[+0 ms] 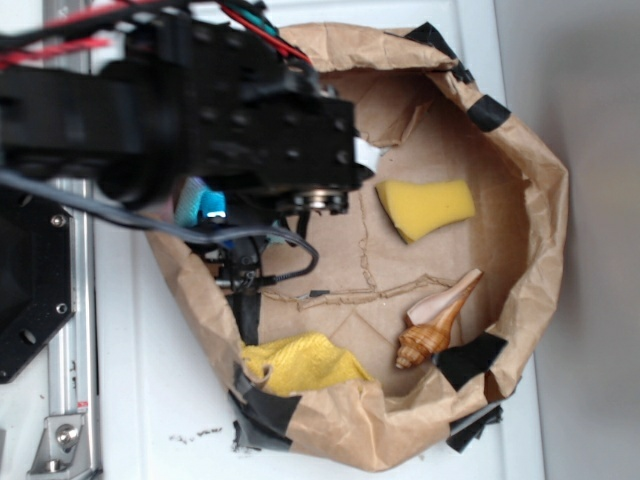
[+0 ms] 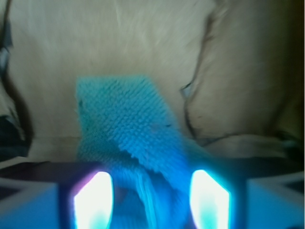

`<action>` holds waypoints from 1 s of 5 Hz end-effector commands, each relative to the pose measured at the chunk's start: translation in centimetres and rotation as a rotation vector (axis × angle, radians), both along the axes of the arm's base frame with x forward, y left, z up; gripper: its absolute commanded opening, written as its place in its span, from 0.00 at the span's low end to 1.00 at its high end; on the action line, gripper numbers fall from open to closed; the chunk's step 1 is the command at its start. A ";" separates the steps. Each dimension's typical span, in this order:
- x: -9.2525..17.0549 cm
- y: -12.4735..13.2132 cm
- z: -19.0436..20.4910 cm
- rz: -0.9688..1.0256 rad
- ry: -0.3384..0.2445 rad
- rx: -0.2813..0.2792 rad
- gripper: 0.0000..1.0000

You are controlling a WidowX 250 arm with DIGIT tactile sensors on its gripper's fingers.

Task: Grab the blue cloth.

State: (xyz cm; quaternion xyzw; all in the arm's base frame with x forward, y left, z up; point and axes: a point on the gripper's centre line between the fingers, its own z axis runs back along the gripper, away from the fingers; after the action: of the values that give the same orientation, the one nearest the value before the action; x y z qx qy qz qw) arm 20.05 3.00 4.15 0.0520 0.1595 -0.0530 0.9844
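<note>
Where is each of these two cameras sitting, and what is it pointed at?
Exterior view: mounted overhead, looking down into the brown paper basin holding a yellow sponge, a seashell and a yellow cloth; the black arm fills the upper left.
Wrist view: fixed on the arm just behind the pincer, facing the paper floor past its two glowing fingertips.
Shared: the blue cloth, a sliver beneath the arm from above.

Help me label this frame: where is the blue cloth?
In the wrist view the blue cloth lies on brown paper, reaching between the two fingers; in the exterior view it's mostly hidden under the arm, left side.
</note>
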 end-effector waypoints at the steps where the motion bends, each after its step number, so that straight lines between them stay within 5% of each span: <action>1: 1.2 0.2 -0.9 0.015 0.069 -0.058 1.00; 2: 1.1 0.2 -1.0 0.024 0.062 -0.060 0.41; 3: 1.0 0.3 -1.0 0.069 0.046 -0.090 0.00; 5: 0.9 0.4 -1.0 0.073 0.041 -0.097 0.00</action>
State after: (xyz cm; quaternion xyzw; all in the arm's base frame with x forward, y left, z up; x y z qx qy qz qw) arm 21.43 3.52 2.36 -0.0042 0.1986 -0.0321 0.9795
